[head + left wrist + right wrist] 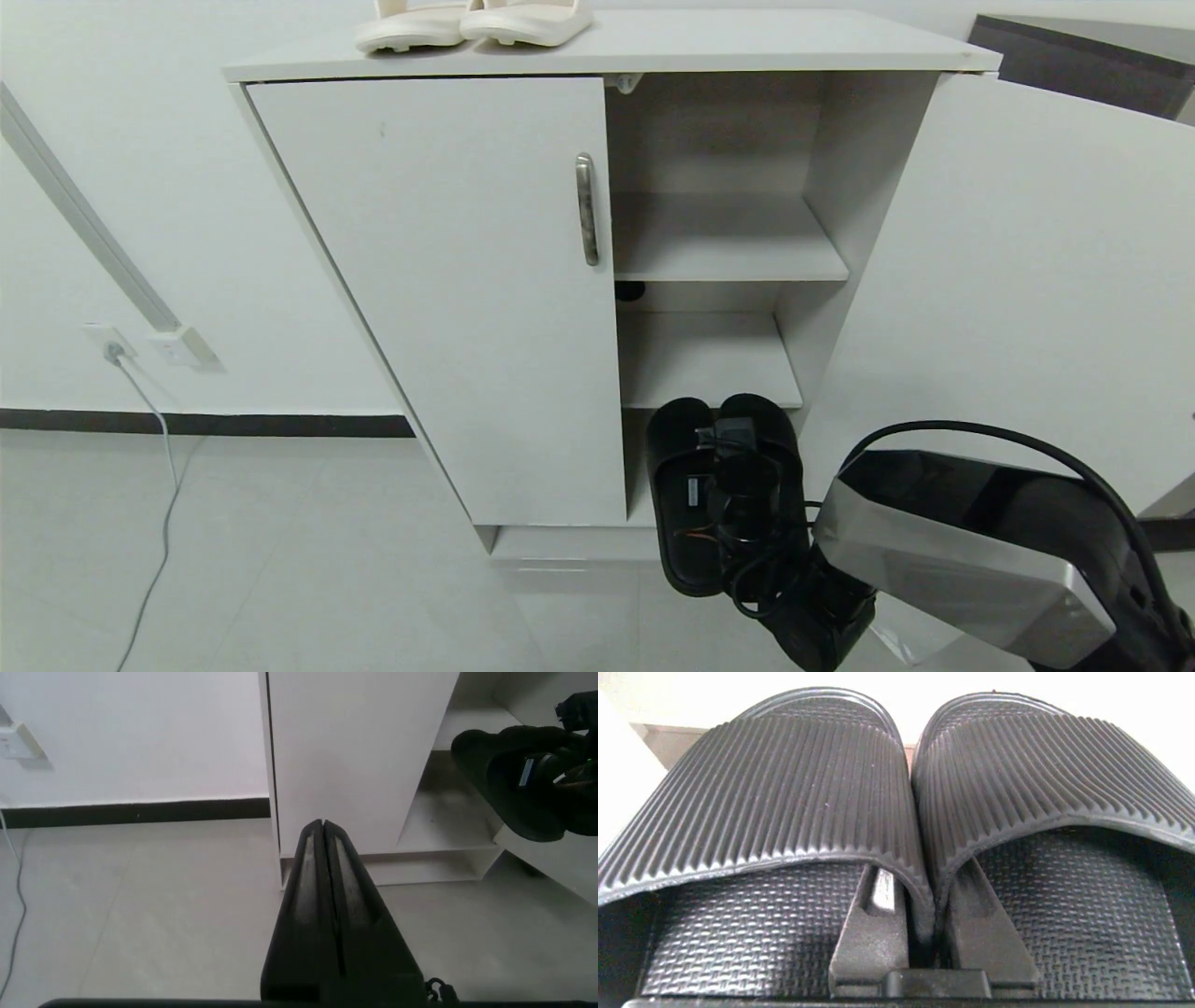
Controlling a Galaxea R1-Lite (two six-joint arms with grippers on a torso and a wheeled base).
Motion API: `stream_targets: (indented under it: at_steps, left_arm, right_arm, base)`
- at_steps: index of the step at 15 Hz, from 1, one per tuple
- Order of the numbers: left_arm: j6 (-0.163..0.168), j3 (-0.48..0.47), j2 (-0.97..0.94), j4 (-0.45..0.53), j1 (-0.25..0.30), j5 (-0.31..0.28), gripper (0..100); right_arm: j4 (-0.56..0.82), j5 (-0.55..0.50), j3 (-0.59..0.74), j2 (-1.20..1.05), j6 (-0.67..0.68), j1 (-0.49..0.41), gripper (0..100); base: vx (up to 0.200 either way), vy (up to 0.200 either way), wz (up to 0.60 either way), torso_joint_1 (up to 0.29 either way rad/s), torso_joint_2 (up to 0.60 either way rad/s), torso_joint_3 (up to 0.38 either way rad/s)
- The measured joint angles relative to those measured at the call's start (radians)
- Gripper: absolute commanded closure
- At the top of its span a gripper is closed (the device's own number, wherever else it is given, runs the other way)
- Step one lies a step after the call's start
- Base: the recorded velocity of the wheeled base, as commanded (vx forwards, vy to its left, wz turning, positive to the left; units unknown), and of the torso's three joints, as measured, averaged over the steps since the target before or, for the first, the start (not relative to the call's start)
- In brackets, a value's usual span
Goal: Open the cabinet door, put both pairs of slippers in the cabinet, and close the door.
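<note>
A pair of black slippers (691, 495) hangs side by side in front of the white cabinet's (616, 42) lowest compartment, toes pointing in. My right gripper (738, 485) is shut on the black slippers; in the right wrist view its fingers (878, 924) pinch the two inner straps together (920, 812). The cabinet's right door (1027, 280) stands wide open and the left door (448, 280) is closed. A pair of white slippers (476, 23) lies on the cabinet top. My left gripper (323, 835) is shut on nothing, in front of the cabinet, pointing at the lower left part of its closed left door, with the black slippers (523, 775) farther off.
Two bare shelves (719, 243) sit above the bottom compartment, with a small dark object (630, 291) behind the closed door's edge. A wall socket (112, 350) and its cable (163, 485) are at the left. Open tiled floor (327, 579) lies before the cabinet.
</note>
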Motion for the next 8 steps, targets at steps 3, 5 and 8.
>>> stream_targets:
  at_steps: [3,5,8]
  left_arm:
    - [0.0,0.0,0.0,0.0,0.0,0.0,100]
    - [0.0,0.0,0.0,0.0,0.0,0.0,100]
    - [0.0,0.0,0.0,0.0,0.0,0.0,100]
  right_arm:
    - [0.001,0.0,-0.005,0.001,0.0,-0.003,100]
    - [0.001,0.001,-0.007,0.003,0.0,-0.003,100]
    - [0.002,0.002,-0.013,0.007,0.0,-0.006,100]
  base:
    - [0.2,0.0,0.0,-0.001,0.0,0.001]
    - [0.2,0.0,0.0,0.002,0.0,0.002]
    - [0.067,0.0,0.0,0.002,0.0,0.001]
